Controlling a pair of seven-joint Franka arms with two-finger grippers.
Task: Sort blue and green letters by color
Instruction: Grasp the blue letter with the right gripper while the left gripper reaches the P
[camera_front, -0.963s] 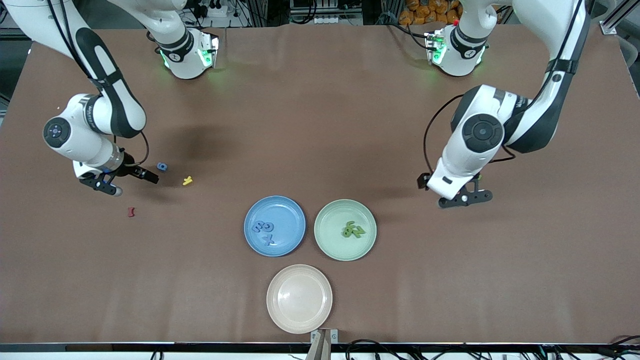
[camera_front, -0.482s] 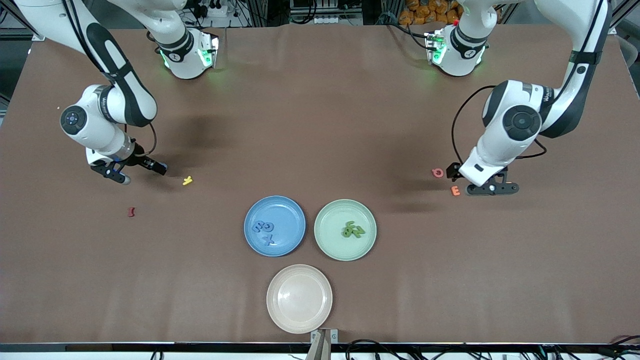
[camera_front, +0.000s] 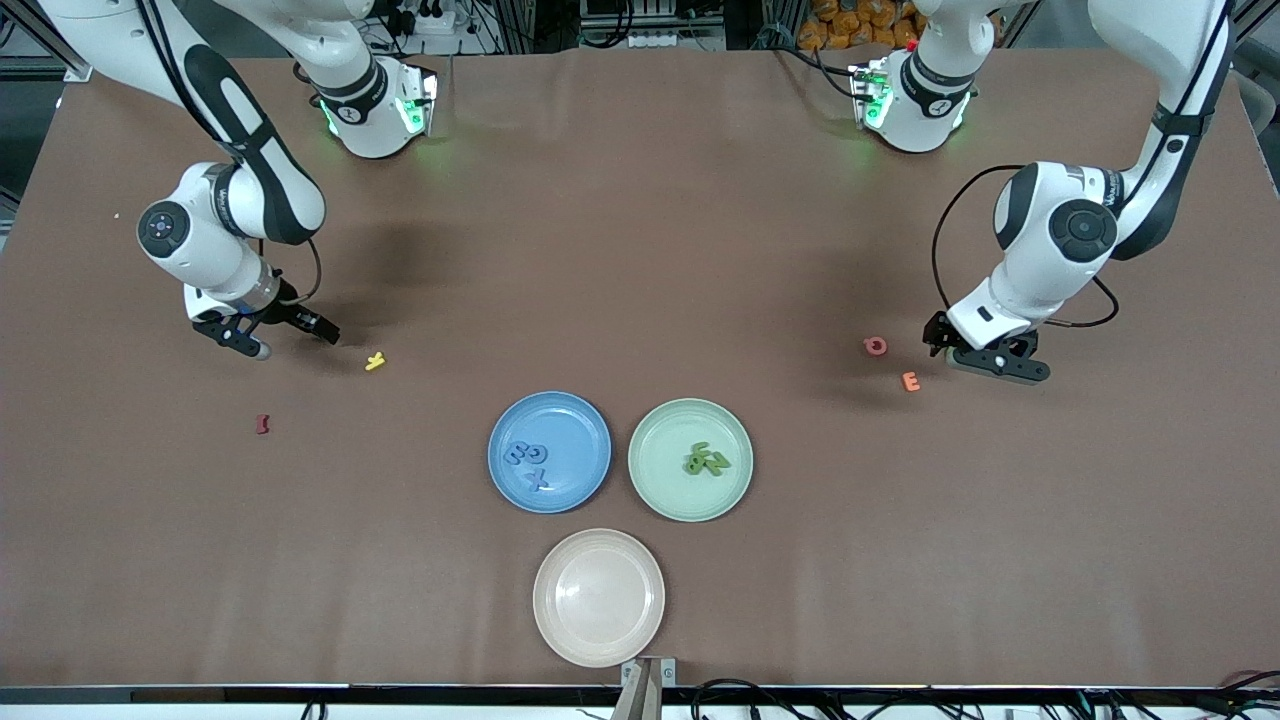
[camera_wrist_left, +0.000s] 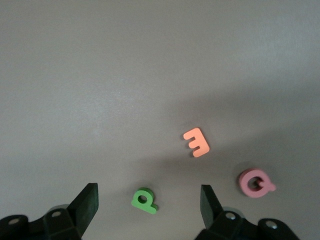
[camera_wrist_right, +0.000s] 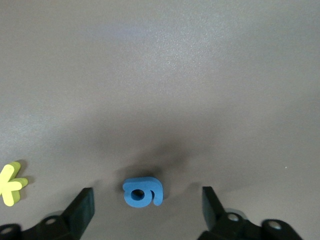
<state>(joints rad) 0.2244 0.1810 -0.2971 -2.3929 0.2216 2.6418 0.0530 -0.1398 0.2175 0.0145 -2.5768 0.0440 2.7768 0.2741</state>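
Note:
My right gripper (camera_front: 288, 338) hangs low over the table near the right arm's end, open, with a blue 9 (camera_wrist_right: 143, 192) lying flat between its fingers, untouched. That 9 is hidden in the front view. My left gripper (camera_front: 985, 358) is well above the table near the left arm's end, open over a green P (camera_wrist_left: 144, 200) that lies flat and apart from both fingers. The blue plate (camera_front: 575, 420) holds three blue letters (camera_front: 528, 465). In the green plate (camera_front: 665, 430) lies a small heap of green letters (camera_front: 705, 460).
A yellow Y (camera_front: 375, 361) and a dark red letter (camera_front: 263, 424) lie near the right gripper. A pink Q (camera_front: 875, 346) and an orange E (camera_front: 910, 381) lie beside the left gripper. A beige plate (camera_front: 598, 640) sits nearest the front camera.
The right gripper has moved over the blue 9, which now hides under it. The left gripper has shifted toward its end of the table, uncovering the Q and E.

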